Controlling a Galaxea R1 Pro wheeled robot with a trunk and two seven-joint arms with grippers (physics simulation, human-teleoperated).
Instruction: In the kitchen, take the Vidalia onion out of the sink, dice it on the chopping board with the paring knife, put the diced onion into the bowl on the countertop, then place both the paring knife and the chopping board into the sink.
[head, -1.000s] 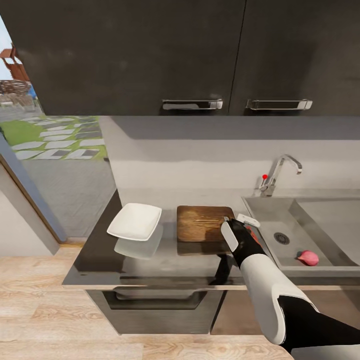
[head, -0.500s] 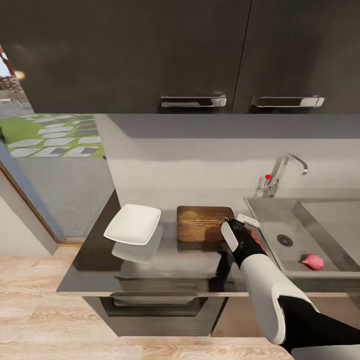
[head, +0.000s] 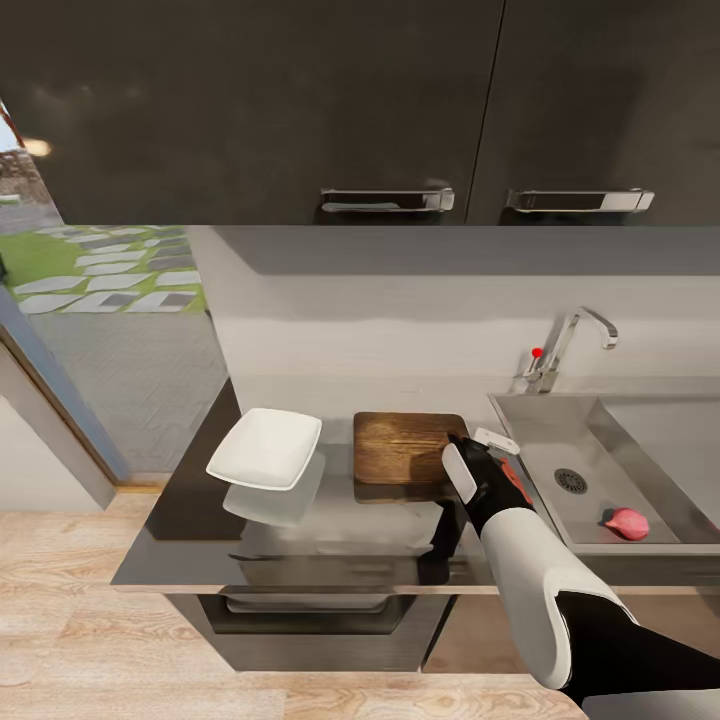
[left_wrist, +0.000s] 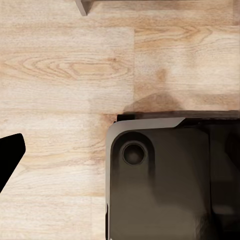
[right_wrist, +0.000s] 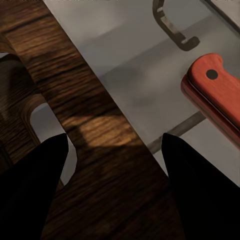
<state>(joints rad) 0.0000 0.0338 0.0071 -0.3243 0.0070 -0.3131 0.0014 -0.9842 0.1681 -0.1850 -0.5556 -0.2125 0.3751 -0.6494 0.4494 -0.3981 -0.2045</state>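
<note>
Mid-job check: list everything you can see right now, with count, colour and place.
Bowl: one, white, left on the countertop.
Chopping board: one, brown wood, right of the bowl.
Paring knife: one, red handle, on the countertop beside the board.
Vidalia onion: one, pinkish-red, in the sink near its front wall.
Tap: one, chrome with red knob, behind the sink.
Cabinet handles: two, metallic, on dark upper doors.
Right hand: open, over the board's edge next to the knife.

Right arm extended forward; right pincer (right_wrist: 114, 150) fingers spread.
</note>
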